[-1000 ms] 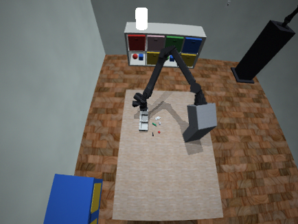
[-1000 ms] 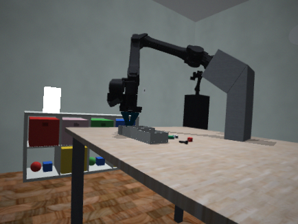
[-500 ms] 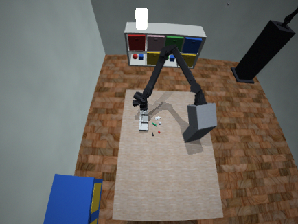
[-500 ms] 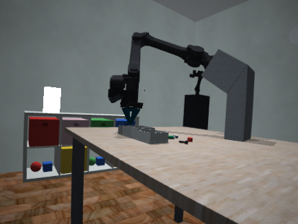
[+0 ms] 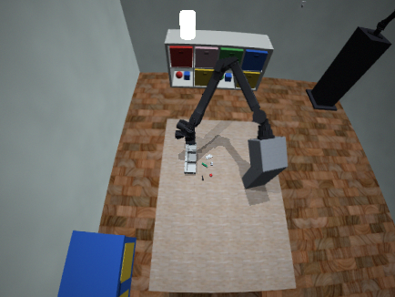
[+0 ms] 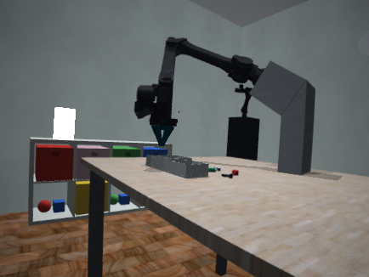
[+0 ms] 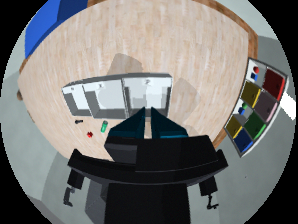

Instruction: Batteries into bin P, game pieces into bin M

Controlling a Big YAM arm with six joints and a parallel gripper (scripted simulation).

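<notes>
Gripper (image 5: 190,140) (image 6: 161,144) (image 7: 148,110) nearly closed w/ nothing btwn fingertips, hanging above end of bin row (image 5: 185,159) (image 6: 196,170) (image 7: 124,95); green cyl. (image 5: 205,165) (image 6: 212,169) (image 7: 104,126) on table (image 5: 218,237) (image 6: 255,204) (image 7: 165,45) beside bins, off to one side of fingers, w/ red pc. (image 5: 210,175) (image 6: 235,172) (image 7: 90,134) nearby
</notes>
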